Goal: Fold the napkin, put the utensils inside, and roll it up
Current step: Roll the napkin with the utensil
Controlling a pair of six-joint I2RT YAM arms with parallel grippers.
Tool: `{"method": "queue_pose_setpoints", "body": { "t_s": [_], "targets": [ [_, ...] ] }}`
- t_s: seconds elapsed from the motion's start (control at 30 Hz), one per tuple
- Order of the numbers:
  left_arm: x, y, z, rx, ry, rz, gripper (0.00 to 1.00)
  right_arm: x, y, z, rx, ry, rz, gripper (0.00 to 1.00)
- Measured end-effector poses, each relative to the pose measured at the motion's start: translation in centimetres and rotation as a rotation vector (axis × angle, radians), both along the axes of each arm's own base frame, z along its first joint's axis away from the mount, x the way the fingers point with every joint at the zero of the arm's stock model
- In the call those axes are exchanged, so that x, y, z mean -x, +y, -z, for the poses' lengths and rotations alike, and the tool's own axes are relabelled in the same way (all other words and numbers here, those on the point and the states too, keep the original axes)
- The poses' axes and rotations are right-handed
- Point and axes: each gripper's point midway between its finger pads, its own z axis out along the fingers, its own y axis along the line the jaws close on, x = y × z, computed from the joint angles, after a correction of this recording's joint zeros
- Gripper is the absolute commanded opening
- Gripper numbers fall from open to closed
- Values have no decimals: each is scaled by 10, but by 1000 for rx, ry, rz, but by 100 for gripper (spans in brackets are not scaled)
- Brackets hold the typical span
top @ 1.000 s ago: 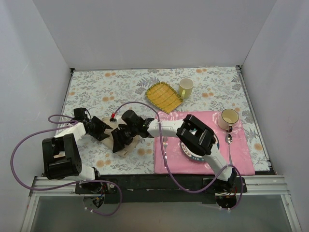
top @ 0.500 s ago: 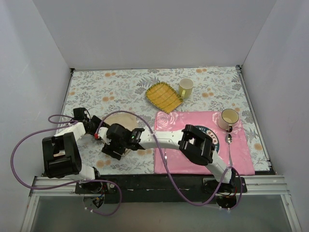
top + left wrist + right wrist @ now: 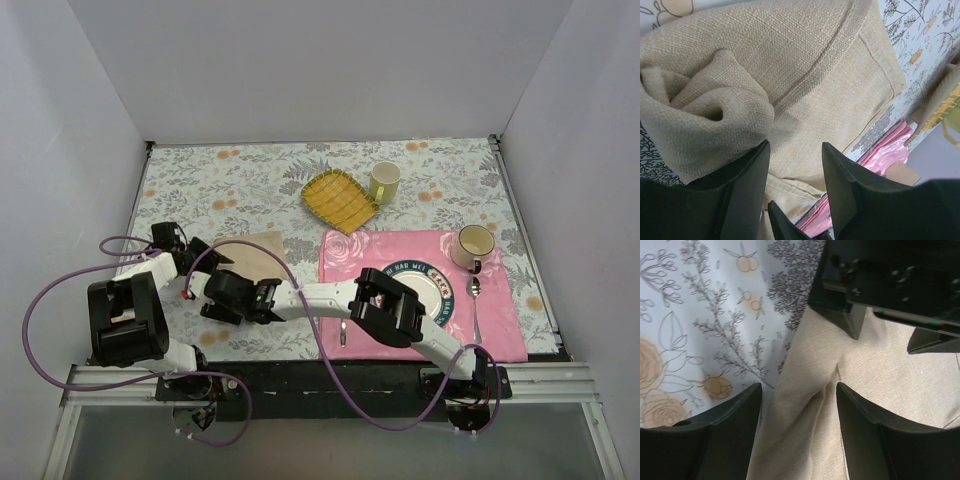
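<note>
Beige napkin (image 3: 256, 250) lies on left side of desk (image 3: 440, 165), flat except one bunched corner. Right gripper (image 3: 799, 390): jaws spread, straddling the napkin's near edge, cloth running away from them toward the far right. Left gripper (image 3: 796, 150) faces it from just beyond: jaws spread over flat cloth, bunched corner against one finger, possibly snagged, view unclear. Utensils (image 3: 475, 300) lie on pink mat (image 3: 500, 340), fork (image 3: 342, 332) nearest, well apart rightward.

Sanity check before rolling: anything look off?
Yes. The napkin is bunched into a loose curl at one end, beside the left gripper, not flat. The spoon lies on the pink mat, outside it.
</note>
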Motion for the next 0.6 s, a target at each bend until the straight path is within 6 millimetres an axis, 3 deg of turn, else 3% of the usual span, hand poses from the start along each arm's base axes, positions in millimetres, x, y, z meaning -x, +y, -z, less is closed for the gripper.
{"method": "queue_pose_setpoints", "body": {
  "t_s": [0.07,0.17,0.2,0.27,0.3,0.4,0.6],
  "targets": [
    [0,0,0,0,1,0,47,-8,0,1,-9,-1,14,59],
    [-1,0,0,2,-1,3,48,-15,0,3,-26,25,24,41],
    [-2,0,-1,1,-4,5,49,-15,0,5,-34,45,25,30],
    [-4,0,-3,-2,-11,13,55,-16,0,7,-56,82,31,22],
    [-5,1,-4,-8,-17,18,56,-18,-1,9,-70,104,43,13],
    [-8,7,-8,-51,-41,31,60,-24,-3,9,-125,200,59,2],
    [-9,24,-18,-187,-33,18,65,-20,3,7,-257,461,68,1]
  ]
}}
